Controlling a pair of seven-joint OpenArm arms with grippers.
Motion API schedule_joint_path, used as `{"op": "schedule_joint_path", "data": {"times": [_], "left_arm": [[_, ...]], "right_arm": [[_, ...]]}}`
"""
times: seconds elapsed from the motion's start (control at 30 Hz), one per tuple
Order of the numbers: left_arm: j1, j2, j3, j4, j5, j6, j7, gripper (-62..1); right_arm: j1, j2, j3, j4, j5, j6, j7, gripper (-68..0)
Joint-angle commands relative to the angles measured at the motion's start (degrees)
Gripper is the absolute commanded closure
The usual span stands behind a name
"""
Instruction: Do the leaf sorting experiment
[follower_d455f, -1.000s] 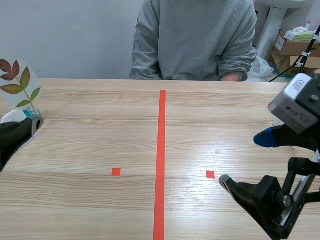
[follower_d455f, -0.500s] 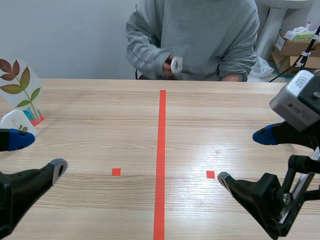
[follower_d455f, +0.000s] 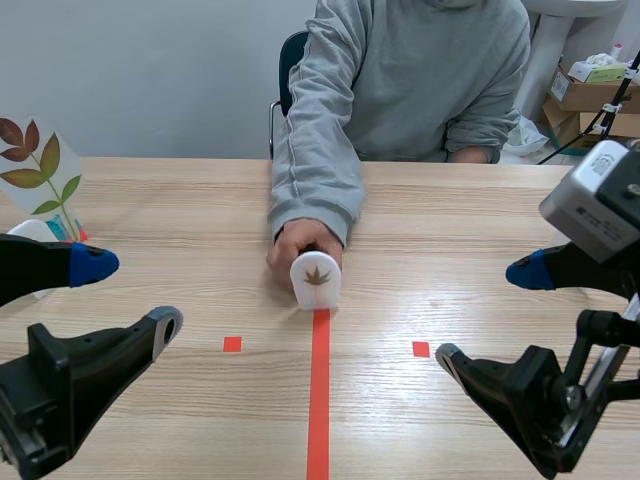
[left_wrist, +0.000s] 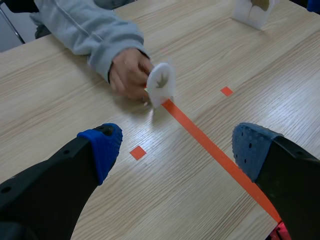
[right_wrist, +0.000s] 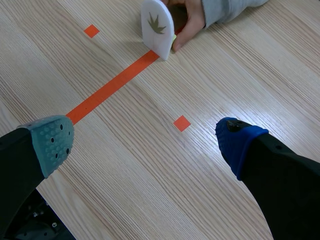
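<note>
one white, round-topped card (follower_d455f: 316, 284) showing brown leaf (follower_d455f: 317, 273)

A person's hand (follower_d455f: 298, 243) holds a small white card (follower_d455f: 316, 281) with a brown leaf on it, standing on the red line (follower_d455f: 318, 400) in the middle of the table (follower_d455f: 200, 220). The left gripper (follower_d455f: 130, 295) and the right gripper (follower_d455f: 487, 316) sit low at each side, fingers wide apart.

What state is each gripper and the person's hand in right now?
Left gripper: open, empty.
Right gripper: open, empty.
Person's hand: holding a white rounded card with a brown leaf picture, upright.
</note>
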Motion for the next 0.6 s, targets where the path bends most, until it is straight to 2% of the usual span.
{"op": "schedule_joint_path", "data": {"times": [0.0,0.2,0.4,0.57], "left_arm": [[0.3,0.0,-0.4,1.1,-0.4,0.0,-0.6,-47.7],[0.3,0.0,-0.4,1.1,-0.4,0.0,-0.5,-47.7],[0.3,0.0,-0.4,1.1,-0.4,0.0,-0.4,-47.7],[0.3,0.0,-0.4,1.1,-0.3,0.0,-0.4,-47.7]], "right_arm": [[0.7,0.7,0.2,0.0,0.2,-0.3,0.1,-57.8],[0.7,0.9,0.2,0.0,0.1,-0.3,-3.6,-57.8],[0.7,0.9,0.2,0.0,-2.0,-0.3,-3.9,-57.8],[0.7,0.9,0.1,0.0,-2.0,-0.2,-3.8,-57.8]]}}
